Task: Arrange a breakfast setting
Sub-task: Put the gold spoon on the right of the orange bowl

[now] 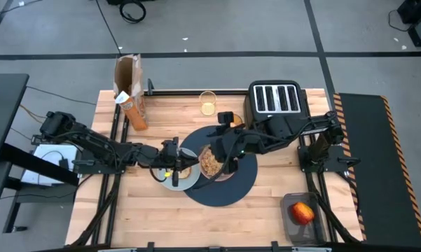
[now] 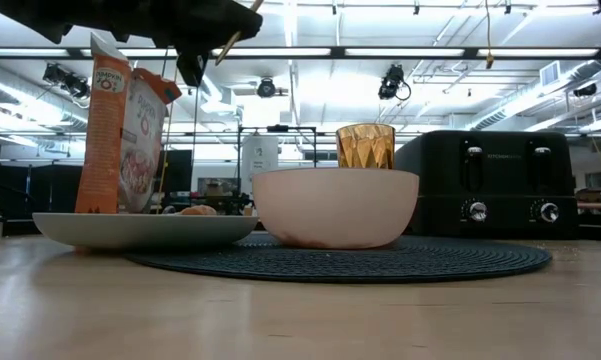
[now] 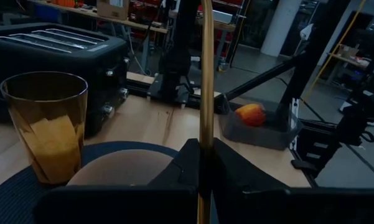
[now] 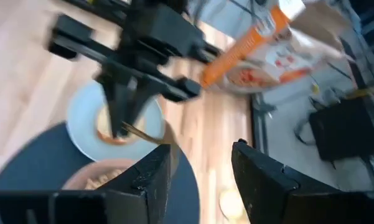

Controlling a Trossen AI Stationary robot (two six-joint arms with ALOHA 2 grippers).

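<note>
Pale wooden table, woven matt navy placemat, faceted amber glass tumbler, glossy pinkish bowl.

A: Navy placemat, woven ridges — pinkish bowl on it, pale blue-grey plate alongside.
B: Amber tumbler, faceted; black toaster; orange cereal box.
A: Red apple with a yellow patch — light wood tabletop.

The overhead camera looked straight down on the whole table. Another sat at tabletop level, close to the bowl, facing the room. Both wrist cameras looked along their fingers; all 4 shared that bowl.
</note>
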